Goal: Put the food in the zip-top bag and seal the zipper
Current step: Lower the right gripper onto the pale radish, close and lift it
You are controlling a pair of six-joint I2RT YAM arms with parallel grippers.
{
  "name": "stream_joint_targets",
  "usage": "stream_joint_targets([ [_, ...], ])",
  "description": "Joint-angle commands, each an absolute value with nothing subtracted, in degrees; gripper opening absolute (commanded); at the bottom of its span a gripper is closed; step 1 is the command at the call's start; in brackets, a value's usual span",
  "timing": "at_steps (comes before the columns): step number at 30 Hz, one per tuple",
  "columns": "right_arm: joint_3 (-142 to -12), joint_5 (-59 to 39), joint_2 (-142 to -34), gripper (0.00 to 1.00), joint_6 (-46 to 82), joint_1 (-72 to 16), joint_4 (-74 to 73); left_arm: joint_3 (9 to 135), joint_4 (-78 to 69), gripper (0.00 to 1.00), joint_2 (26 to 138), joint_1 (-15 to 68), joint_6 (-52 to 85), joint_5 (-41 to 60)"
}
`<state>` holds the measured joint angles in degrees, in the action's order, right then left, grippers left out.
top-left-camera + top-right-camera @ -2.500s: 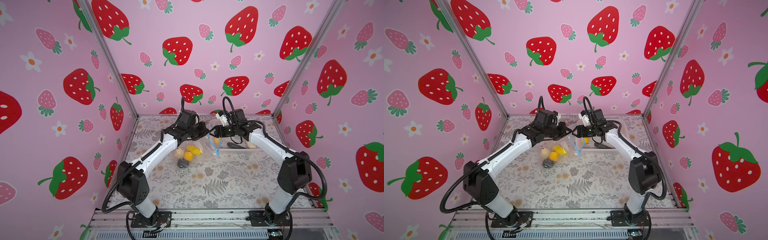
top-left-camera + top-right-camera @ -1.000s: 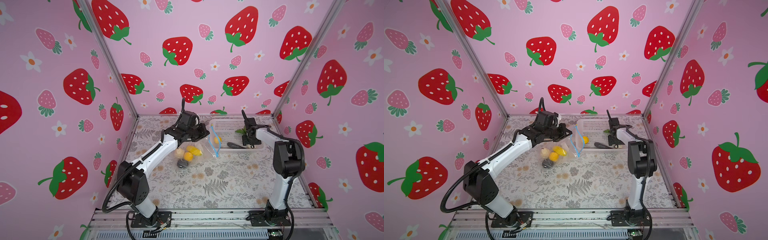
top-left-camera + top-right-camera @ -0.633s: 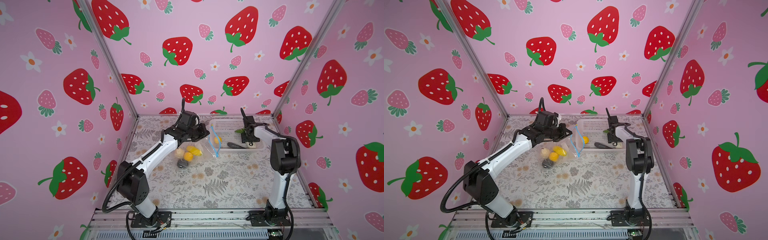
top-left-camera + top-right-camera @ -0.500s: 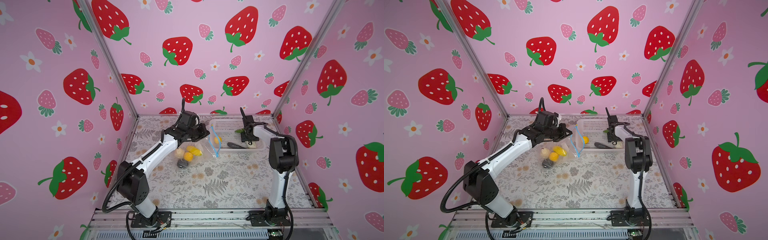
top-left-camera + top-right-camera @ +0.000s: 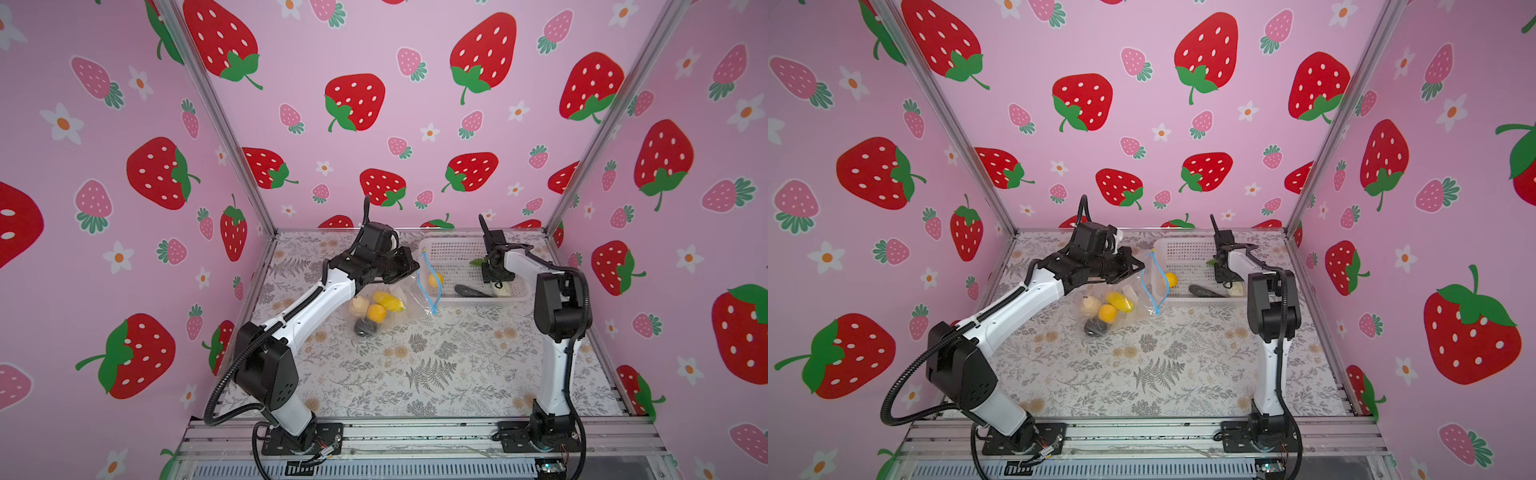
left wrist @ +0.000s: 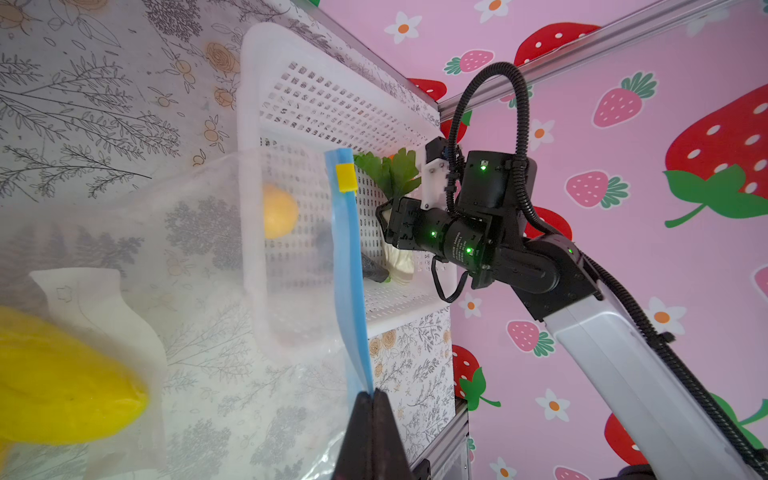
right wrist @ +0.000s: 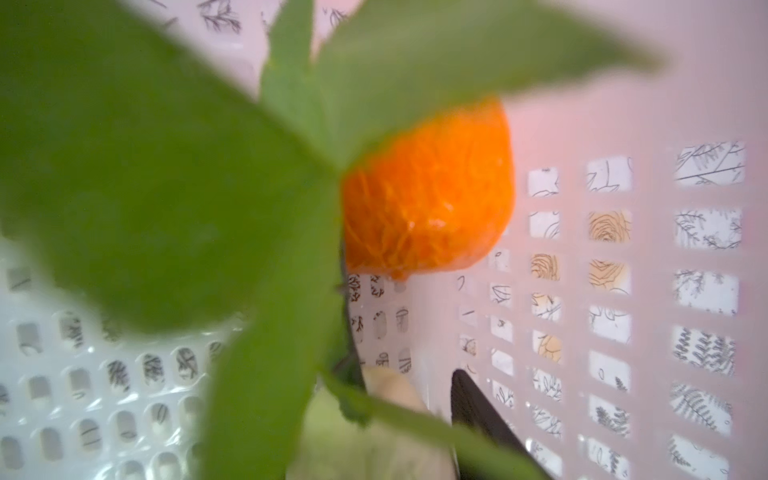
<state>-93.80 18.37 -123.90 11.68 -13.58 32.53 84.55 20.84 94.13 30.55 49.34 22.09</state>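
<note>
Left gripper [image 6: 372, 400] clamps the blue zipper [image 6: 347, 257]; motor label [image 6: 457, 246] unreadable.

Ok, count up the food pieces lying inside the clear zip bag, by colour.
yellow piece: 1
orange piece: 1
cream-white piece: 1
dark grey-black piece: 1
Total: 4

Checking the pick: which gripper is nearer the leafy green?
Right. The right gripper is in the basket at the leafy green; the left gripper is outside it, shut on the zipper.
</note>
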Motion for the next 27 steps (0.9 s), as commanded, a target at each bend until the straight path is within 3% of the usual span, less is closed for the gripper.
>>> stream_joint_targets([
  [1,-94.39,17.52,-123.00,0.53,11.34,-13.19,33.77,86.39,21.09,0.00,94.31,30.76,49.22,22.42],
  [16,-94.35,16.82,-119.03,0.52,13.01,-13.26,33.31,86.38,21.18,0.00,94.27,30.81,49.22,22.17],
  [27,-92.74,6.66,-112.40,0.52,14.22,-13.19,30.82,86.83,21.44,0.00,94.19,30.81,49.13,21.80],
])
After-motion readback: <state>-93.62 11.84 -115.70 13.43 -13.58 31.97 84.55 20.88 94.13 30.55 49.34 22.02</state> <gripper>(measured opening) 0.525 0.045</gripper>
